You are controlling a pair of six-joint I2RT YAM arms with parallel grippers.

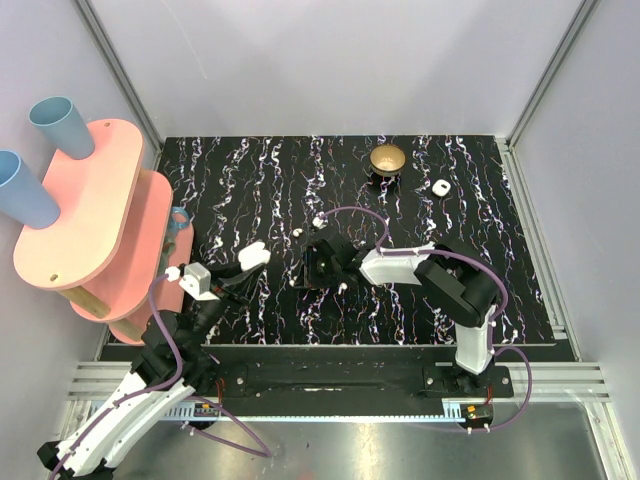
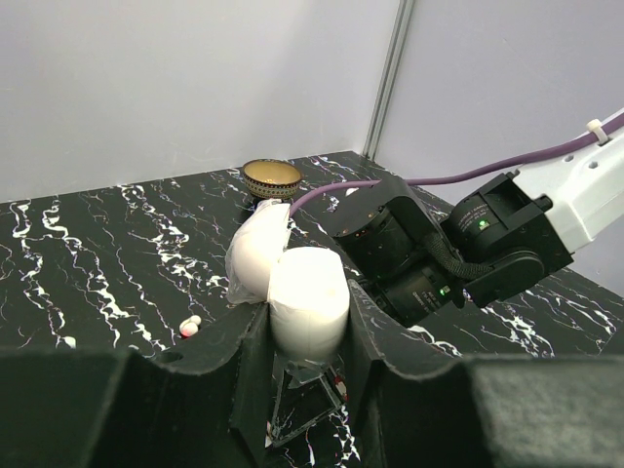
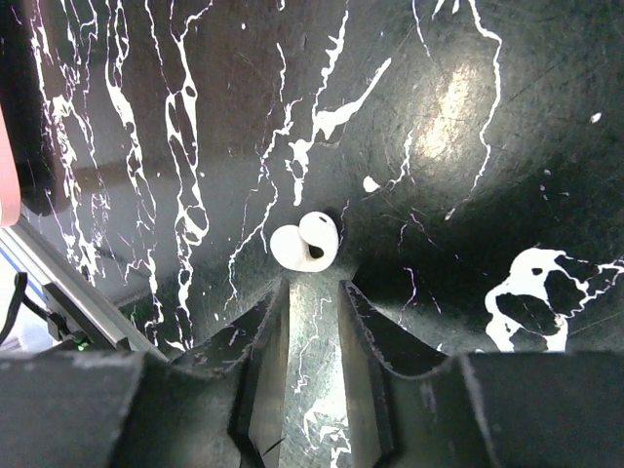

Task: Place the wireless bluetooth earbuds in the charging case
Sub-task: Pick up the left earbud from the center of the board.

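The charging case (image 2: 310, 302) is a white rounded shell with its lid (image 2: 255, 255) swung open to the left, and my left gripper (image 2: 310, 327) is shut on its body. In the top view the case (image 1: 254, 255) is held above the table's near left. One white earbud (image 3: 305, 242) lies on the black marbled table just beyond the tips of my right gripper (image 3: 312, 285), which is open with nothing between its fingers. Another earbud (image 2: 190, 326), white with a red tip, lies on the table right of the case. My right gripper (image 1: 314, 268) sits at the table's middle.
A gold round dish (image 1: 388, 158) on a black base stands at the back, with a small white object (image 1: 438, 187) to its right. A pink two-tier shelf (image 1: 85, 215) with blue cups (image 1: 60, 125) stands at the left edge. The right arm's wrist (image 2: 429, 258) is to the right of the case.
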